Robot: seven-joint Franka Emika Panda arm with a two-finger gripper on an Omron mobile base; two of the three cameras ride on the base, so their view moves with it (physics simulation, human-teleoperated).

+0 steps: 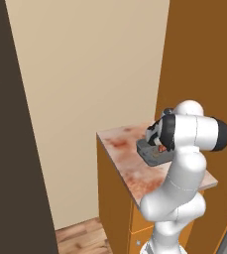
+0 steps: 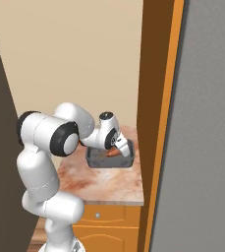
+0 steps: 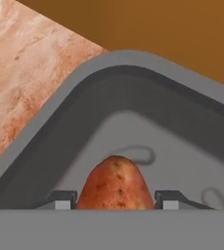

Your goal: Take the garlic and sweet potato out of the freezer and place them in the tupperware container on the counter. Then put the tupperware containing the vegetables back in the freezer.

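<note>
I hold the gripper (image 3: 114, 202) at the rim of the dark grey rectangular tupperware container, with the orange-red sweet potato (image 3: 114, 183) inside.

One arm, with one gripper (image 3: 114, 205) — two fingertips (image 3: 62, 200) showing in the hand view. One sweet potato (image 3: 114, 184), orange-red. One tub (image 3: 59, 132) — dark grey, with a flared rim. One tabletop (image 1: 125, 161) of pinkish marbled slab. One small round knob (image 2: 98, 215) on the orange cabinet front in the right base view. One wide grey door (image 2: 202, 147) at the right of that same view.
</note>
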